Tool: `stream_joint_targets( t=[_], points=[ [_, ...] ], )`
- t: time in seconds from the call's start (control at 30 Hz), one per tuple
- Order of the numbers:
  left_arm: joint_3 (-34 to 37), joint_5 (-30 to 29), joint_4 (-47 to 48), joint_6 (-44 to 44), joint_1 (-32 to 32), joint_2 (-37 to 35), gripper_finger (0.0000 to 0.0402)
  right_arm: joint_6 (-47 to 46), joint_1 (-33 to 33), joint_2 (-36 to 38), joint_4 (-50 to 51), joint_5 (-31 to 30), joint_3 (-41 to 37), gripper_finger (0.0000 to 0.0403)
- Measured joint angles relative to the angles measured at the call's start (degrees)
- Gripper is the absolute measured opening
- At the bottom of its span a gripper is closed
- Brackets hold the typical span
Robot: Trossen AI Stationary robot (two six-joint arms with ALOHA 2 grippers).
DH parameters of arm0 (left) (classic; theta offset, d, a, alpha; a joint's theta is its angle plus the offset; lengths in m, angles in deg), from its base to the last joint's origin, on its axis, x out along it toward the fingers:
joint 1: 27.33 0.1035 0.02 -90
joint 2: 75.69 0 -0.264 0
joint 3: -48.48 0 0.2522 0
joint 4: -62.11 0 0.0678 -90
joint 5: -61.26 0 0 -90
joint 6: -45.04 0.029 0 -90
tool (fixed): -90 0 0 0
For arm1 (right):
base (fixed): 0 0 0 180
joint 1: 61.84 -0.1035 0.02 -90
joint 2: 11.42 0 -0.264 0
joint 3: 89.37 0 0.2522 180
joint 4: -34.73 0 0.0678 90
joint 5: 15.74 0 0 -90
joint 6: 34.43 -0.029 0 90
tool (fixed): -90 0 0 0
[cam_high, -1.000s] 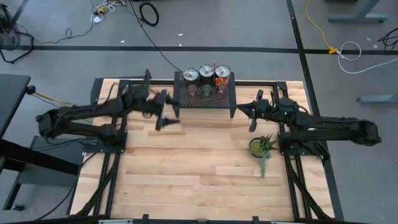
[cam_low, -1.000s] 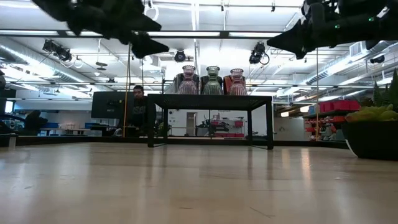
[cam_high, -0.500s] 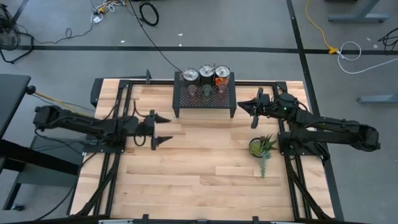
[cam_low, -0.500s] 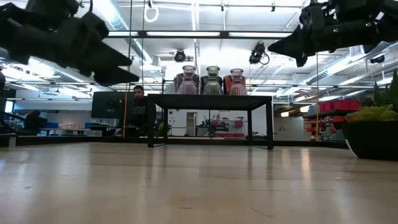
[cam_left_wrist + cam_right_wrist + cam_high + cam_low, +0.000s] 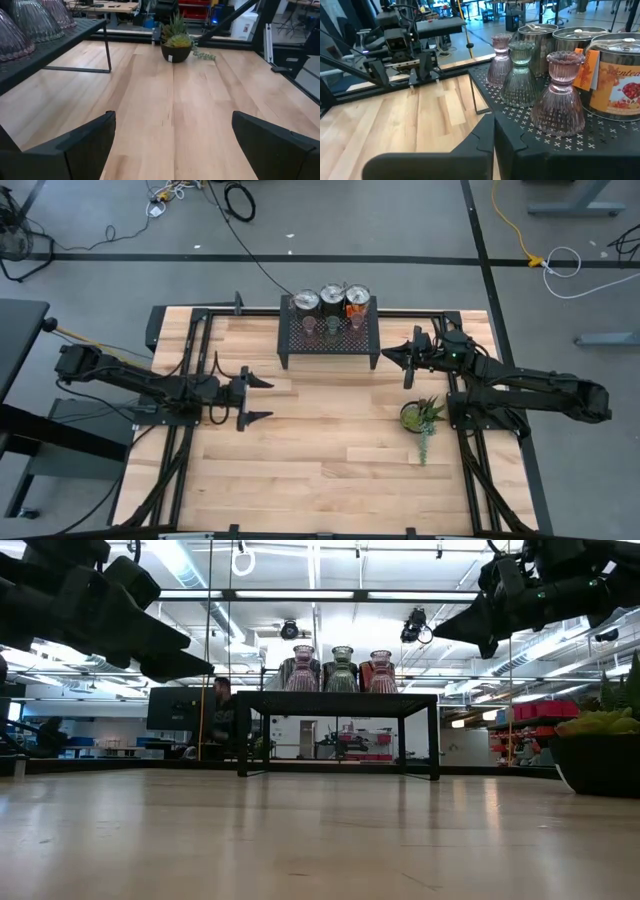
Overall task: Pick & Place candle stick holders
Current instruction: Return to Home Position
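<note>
Worktop [image 5: 320, 450] carries the black shelf [image 5: 290, 340], with all three candle stick holders [image 5: 331, 327] upright on it. Left pincer [image 5: 262, 399], wide and empty, has drawn back from the shelf. Right pincer [image 5: 386, 353], closed, waits beside it. Placement appears complete.

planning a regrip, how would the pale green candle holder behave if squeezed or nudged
The pale green holder looks like ribbed glass: probably rigid, slippery and breakable under a hard squeeze. Its flared base should resist tipping, but a nudge could slide it into a pink holder close beside it on the shelf.
</note>
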Motion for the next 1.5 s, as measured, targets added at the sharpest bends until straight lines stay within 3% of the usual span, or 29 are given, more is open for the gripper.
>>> stream_joint_targets(
  t=[0.37, 0.63, 0.9, 1.17, 1.5],
  points=[
    [0.00, 0.02, -0.02, 0.00, 0.00, 0.02, 0.0399, -0.31, -0.52, 0.35, 0.26, -0.46, -0.05, 0.0008],
    [0.00, 0.04, 0.41, 0.01, 0.00, -1.75, 0.0399, -0.25, -6.33, 11.60, -3.81, -14.32, -7.67, 0.0008],
    [0.58, 0.04, 0.31, 0.02, 0.00, -11.76, 0.0399, -0.27, -10.85, 30.22, -5.02, -15.12, -19.87, 0.0008],
    [5.37, -0.04, 0.21, 0.18, 0.00, -21.32, 0.0399, -0.26, -16.04, 41.86, 6.01, -16.56, -20.28, 0.0008],
    [5.33, 0.07, 7.24, 0.04, 0.01, -31.25, 0.0399, -0.27, -20.70, 43.02, 2.93, -16.59, -20.35, 0.0008]
  ],
)
